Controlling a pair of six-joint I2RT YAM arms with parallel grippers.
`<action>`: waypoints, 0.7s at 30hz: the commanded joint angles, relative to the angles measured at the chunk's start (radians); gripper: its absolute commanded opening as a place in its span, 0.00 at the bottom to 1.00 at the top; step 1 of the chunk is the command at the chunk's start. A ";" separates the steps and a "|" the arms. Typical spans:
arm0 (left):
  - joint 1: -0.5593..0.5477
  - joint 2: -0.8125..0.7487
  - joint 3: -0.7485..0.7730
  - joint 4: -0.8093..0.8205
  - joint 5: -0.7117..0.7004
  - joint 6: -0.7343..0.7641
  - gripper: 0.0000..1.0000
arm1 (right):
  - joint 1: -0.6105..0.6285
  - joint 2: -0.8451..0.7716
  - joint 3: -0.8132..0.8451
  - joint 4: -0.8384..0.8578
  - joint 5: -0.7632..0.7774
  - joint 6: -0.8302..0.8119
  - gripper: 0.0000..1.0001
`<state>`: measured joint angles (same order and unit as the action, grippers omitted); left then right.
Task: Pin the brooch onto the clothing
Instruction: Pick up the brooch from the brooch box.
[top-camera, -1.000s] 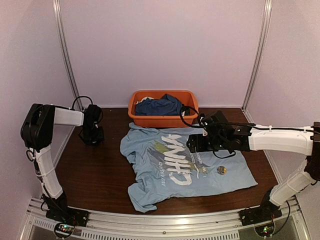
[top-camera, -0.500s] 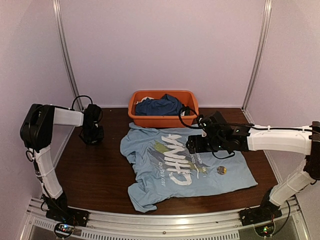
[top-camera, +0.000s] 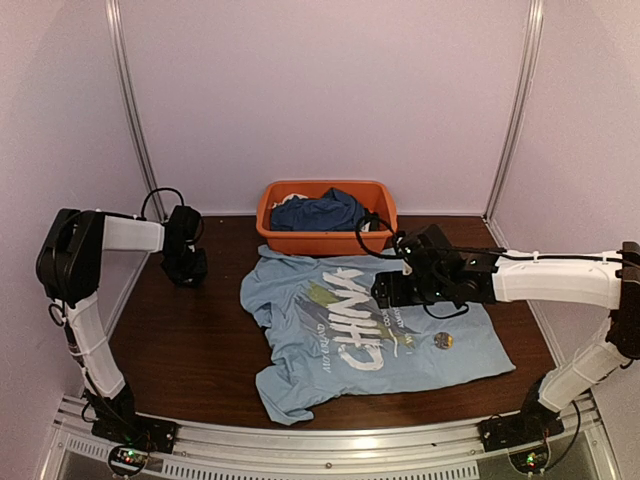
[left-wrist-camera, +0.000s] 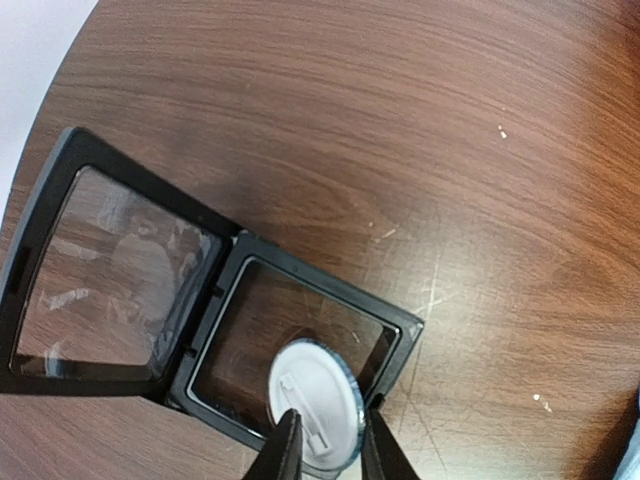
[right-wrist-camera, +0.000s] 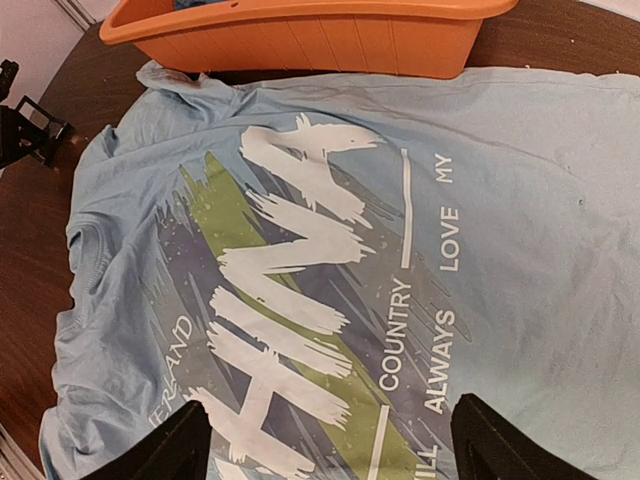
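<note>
One brooch edgewise between the left gripper's closing fingers above the open black case; lift straight, clear of the frame, once the pinch is firm. Right gripper spread wide over the shirt flat on the tabletop, with another disc on it.

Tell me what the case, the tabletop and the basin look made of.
Case: black plastic frame, likely, with clear reflective windows. Tabletop: dark wood or wood-look laminate; grain and scratches show. Basin: orange moulded plastic, apparently; smooth, ribbed walls.
</note>
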<state>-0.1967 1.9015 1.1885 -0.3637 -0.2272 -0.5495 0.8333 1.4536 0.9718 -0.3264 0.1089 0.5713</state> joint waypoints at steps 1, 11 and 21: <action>0.010 -0.025 -0.022 0.031 0.020 -0.002 0.17 | 0.007 0.012 0.015 -0.012 0.016 -0.004 0.85; 0.010 -0.047 -0.024 0.031 0.036 -0.003 0.11 | 0.009 0.014 0.013 -0.011 0.019 -0.002 0.85; 0.008 -0.088 -0.038 0.017 0.046 -0.014 0.10 | 0.010 0.021 0.016 -0.010 0.017 0.000 0.85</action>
<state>-0.1951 1.8587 1.1652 -0.3462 -0.1986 -0.5510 0.8360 1.4586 0.9718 -0.3264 0.1089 0.5716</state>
